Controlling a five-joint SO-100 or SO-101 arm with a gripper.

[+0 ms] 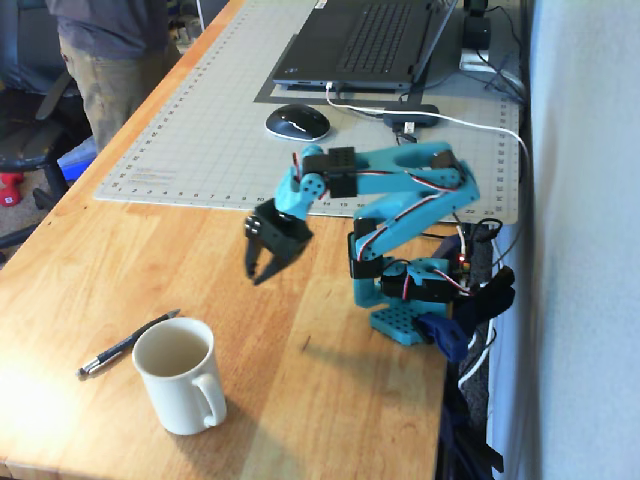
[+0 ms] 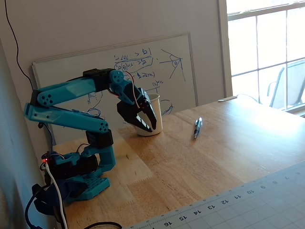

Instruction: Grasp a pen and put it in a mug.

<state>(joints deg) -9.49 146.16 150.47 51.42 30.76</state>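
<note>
The cream-white mug (image 1: 180, 375) stands upright on the wooden table, handle toward the front right in a fixed view. The dark pen (image 1: 128, 343) lies flat just left of the mug, silvery end toward the table's front left. My black gripper (image 1: 260, 272) hangs above the table, up and to the right of the mug, pointing down, empty, with the jaws a little apart. In another fixed view the gripper (image 2: 148, 127) partly covers the mug (image 2: 157, 117), and the pen (image 2: 198, 128) lies to the right of both.
The blue arm's base (image 1: 405, 320) is clamped at the table's right edge. A grey cutting mat (image 1: 200, 130) holds a mouse (image 1: 297, 121) and a laptop (image 1: 365, 40). A person (image 1: 110, 60) stands at the far left. A whiteboard (image 2: 119, 76) leans on the wall.
</note>
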